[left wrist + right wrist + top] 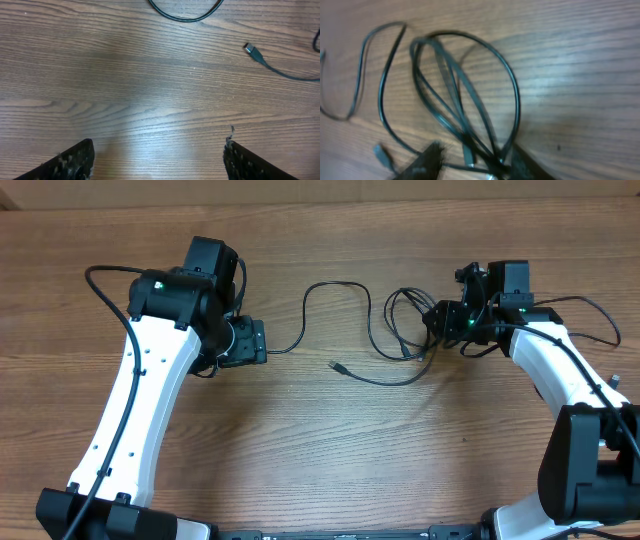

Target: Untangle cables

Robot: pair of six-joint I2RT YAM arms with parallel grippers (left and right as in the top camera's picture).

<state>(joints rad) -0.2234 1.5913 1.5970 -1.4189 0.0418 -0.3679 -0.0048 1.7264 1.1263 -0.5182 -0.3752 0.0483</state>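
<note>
Although the cables (467,142) take up the far middle of the table (320,460), the near half between the two arms is bare wood. A bare strip also runs along the far edge behind them. The arms' white links run down the left and right sides to their bases at the near edge.

Taken whole, the cables stretch left to right, from under the left gripper (160,145) to the right gripper (476,149). Their loops (405,312) bunch at the right end. In the right wrist view the strands run long and narrow and converge between that gripper's fingers.

Two loose strands leave the bunch leftward. One arches toward the far edge, then drops and runs out of sight under the left gripper. The other sweeps along the near side and ends in a plug (335,365). The plug lies flat, its tip pointing left, well apart from both grippers.

At least two plugs show. The blurred right wrist view does not show how many separate cords make up the bunch.

The left gripper's jaws stand wide apart over bare wood with nothing between them. The right gripper's jaws straddle the gathered strands with a gap still showing; I cannot tell whether they pinch.
</note>
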